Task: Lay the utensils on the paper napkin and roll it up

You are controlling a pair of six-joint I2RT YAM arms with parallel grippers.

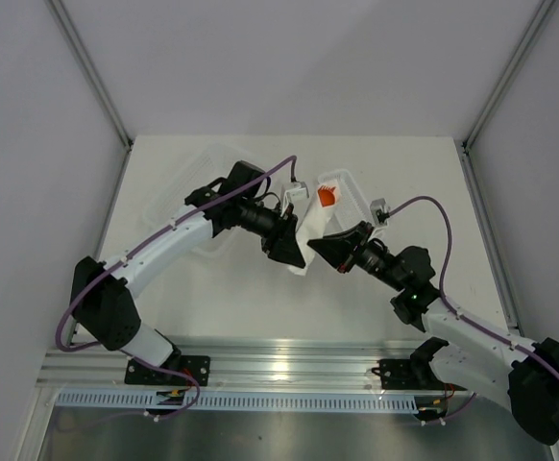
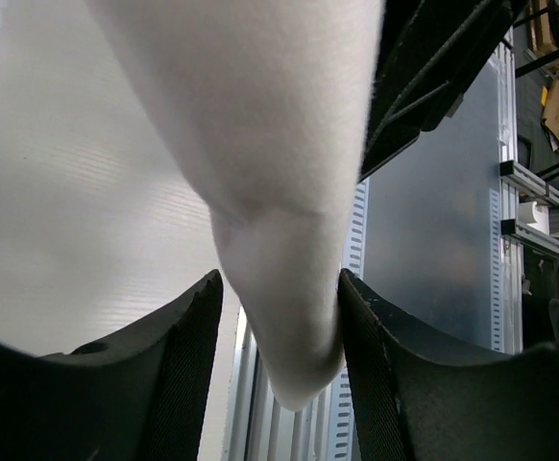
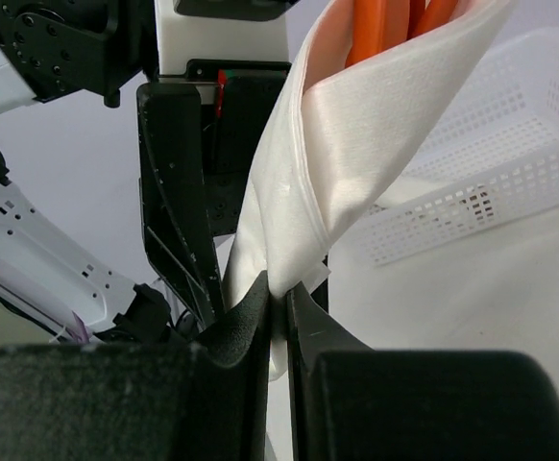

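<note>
Napkin point(image 3: 356, 144), rolled round the utensils point(image 3: 385, 29), sits between my arms: left gripper point(image 2: 279, 298) is closing on its lower end, right gripper point(image 3: 278, 298) pinches a fold there (both equally near). Its long axis points away from both, orange tips farthest.

Overhead view; two close wrist views

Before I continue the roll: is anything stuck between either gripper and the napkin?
Nothing visible is in the way. The left gripper is closing on the paper napkin and the right gripper pinches it directly, fingers against the paper. The orange utensils are wrapped inside and poke out of its open end.
</note>
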